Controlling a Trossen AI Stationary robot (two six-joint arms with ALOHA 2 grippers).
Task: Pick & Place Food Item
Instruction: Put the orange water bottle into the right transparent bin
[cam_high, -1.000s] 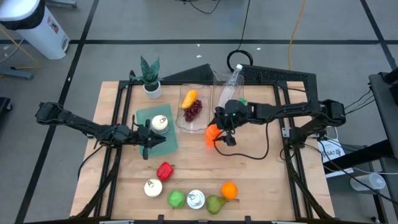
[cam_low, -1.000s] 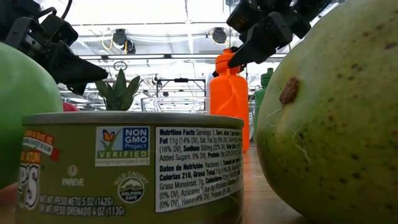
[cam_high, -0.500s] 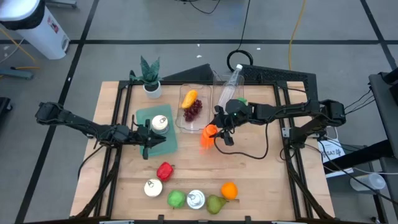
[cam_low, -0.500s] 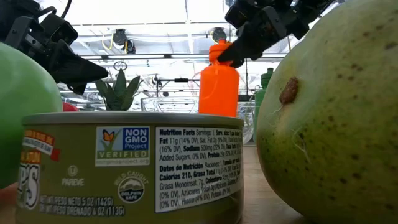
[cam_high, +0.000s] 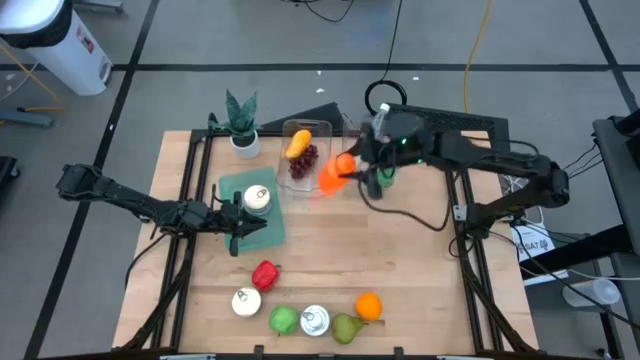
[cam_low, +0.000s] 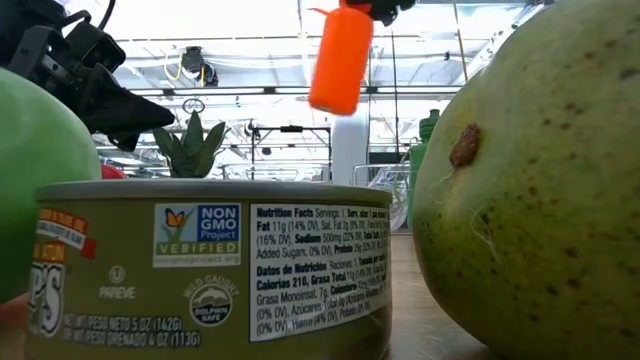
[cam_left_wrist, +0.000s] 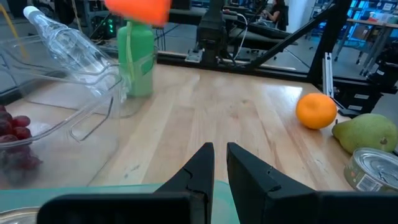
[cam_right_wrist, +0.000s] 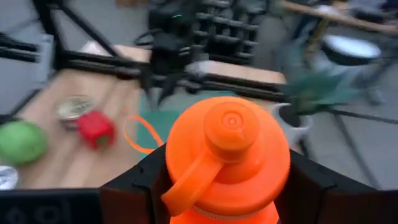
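Right now right gripper (cam_high: 358, 166) pinches the orange bottle (cam_high: 333, 172) by its sides, lifted clear, just beside the clear container (cam_high: 300, 155). Left gripper (cam_high: 238, 222) pressed together, idle, farther off.

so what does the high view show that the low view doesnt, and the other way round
Only the high view shows the right gripper gripping the orange bottle, the clear tray holding grapes, and the orange. Only the low view shows the can's label and the room's ceiling behind. Both show the orange bottle held off the table, the potted plant, the pear and the left arm's shut gripper.
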